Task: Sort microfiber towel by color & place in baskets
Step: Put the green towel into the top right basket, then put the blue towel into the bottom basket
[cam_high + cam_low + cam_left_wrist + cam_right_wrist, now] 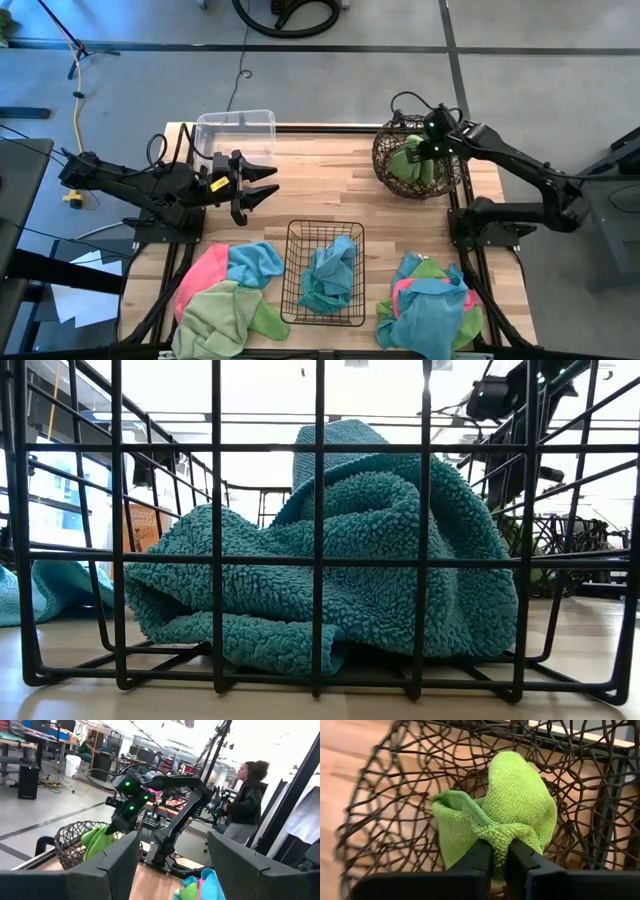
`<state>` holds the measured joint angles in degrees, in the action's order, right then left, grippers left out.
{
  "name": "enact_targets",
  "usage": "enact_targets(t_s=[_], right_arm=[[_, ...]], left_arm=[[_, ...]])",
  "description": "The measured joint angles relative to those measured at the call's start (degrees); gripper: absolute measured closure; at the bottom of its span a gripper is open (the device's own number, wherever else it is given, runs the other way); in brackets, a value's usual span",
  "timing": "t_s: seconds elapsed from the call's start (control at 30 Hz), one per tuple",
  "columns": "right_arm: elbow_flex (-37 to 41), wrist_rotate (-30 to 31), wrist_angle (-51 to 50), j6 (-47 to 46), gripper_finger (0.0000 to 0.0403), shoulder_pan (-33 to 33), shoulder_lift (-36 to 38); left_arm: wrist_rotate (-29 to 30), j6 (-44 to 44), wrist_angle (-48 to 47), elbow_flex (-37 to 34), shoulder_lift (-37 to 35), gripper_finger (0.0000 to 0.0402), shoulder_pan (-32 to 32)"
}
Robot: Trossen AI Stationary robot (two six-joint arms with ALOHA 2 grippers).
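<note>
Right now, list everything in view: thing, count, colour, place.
Tub: one, clear, table's far left, looks empty.
Round basket: one, dark brown wire, far right.
Green towel: one, lime, inside round basket, pinched by right gripper.
Grid basket: one, black, near centre.
Blue towel: one, inside grid basket.
Left pile: pink, blue, green towels, near left.
Right pile: blue, pink, green towels, near right.
People: at least two, one in dark top, room behind.
Left gripper: open, hovering beside tub.
Right gripper: over round basket.

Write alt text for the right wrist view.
The right gripper pinches a bunched lime green towel between its nearly closed jaws, holding it inside the round dark-brown wire basket. Light wooden table shows through the basket's woven wires.
</note>
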<state>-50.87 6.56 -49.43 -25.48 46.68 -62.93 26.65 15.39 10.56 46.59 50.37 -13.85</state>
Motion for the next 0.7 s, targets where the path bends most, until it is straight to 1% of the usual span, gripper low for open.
enact_targets(t_s=[0.1,0.17,0.33,0.43,0.5,0.6,0.67,0.7], right_arm=[[0.0,1.9,1.0,0.2,0.0354,0.0,-2.6],[0.0,1.8,1.4,0.2,0.0328,0.0,-4.4],[0.0,0.7,0.7,0.4,0.0233,0.0,-7.1],[-0.3,0.7,-0.8,2.9,0.0176,0.0,-7.1],[-1.6,1.3,-2.8,5.0,0.0146,0.0,-7.1],[-4.0,2.0,-5.0,6.4,0.0121,0.0,-7.1],[-6.0,1.4,-6.1,6.3,0.0116,0.0,-7.1],[-7.0,0.2,-6.6,6.3,0.0115,0.0,-7.1]], left_arm=[[0.0,0.0,0.0,0.0,0.0,0.0177,0.0],[0.0,0.0,0.0,0.0,0.0,0.0177,0.0],[0.0,0.0,-0.1,0.0,0.0,0.0177,0.0],[0.0,-0.1,-0.6,0.0,0.0,0.0177,0.0],[0.0,-0.5,-0.8,0.0,0.0,0.0177,0.0],[0.0,-1.6,-0.8,0.0,0.0,0.0177,0.0],[0.0,-2.0,-0.8,0.0,0.0,0.0177,0.0],[0.0,-2.0,-0.8,0.0,0.0,0.0177,0.0]])
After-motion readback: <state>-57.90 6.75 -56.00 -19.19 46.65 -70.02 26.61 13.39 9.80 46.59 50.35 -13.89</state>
